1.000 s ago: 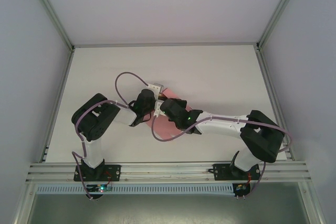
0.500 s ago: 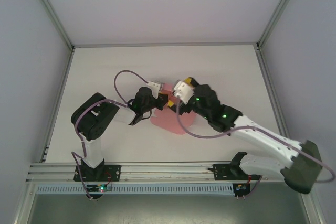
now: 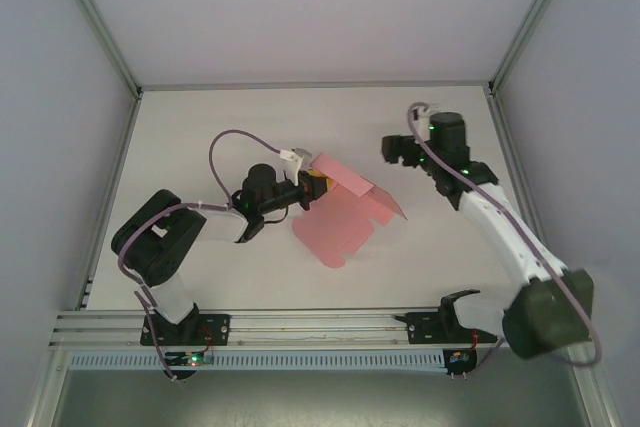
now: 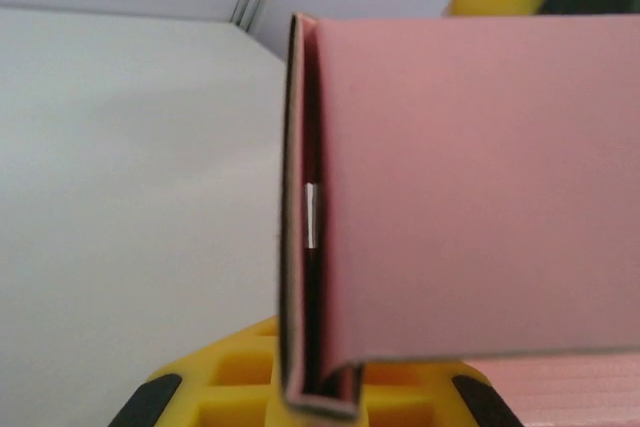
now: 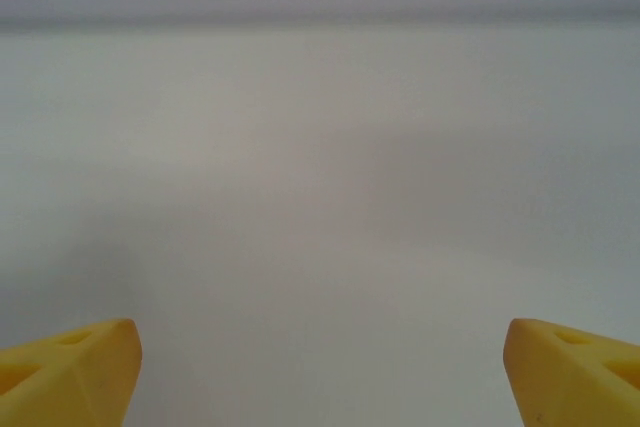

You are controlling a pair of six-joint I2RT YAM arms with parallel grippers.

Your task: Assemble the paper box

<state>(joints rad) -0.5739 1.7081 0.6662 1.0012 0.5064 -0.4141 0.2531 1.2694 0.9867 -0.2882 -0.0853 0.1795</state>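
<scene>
- The pink thin-card paper box [image 3: 338,229] is a die-cut sheet, partly folded. It is held above the flat white table [image 3: 200,127] near the middle of the overhead frame.
- Its lower part hangs down. An upper panel stands raised as a strip running from upper left to right and ends in a pointed flap.
- In the left wrist view the card [image 4: 480,187] covers the right half of the frame. Its left edge is doubled over into a narrow fold running top to bottom.
- The black left claw [image 3: 312,185] is clenched on the upper-left end of the raised panel. The folded edge meets its yellow finger [image 4: 240,382] at the frame's bottom.
- The right claw [image 3: 392,152] sits in the upper right of the overhead frame, well apart from the card and grasping nothing. Its yellow fingertips [image 5: 70,367] are spread to the bottom corners of its wrist view, with bare table between them.
</scene>
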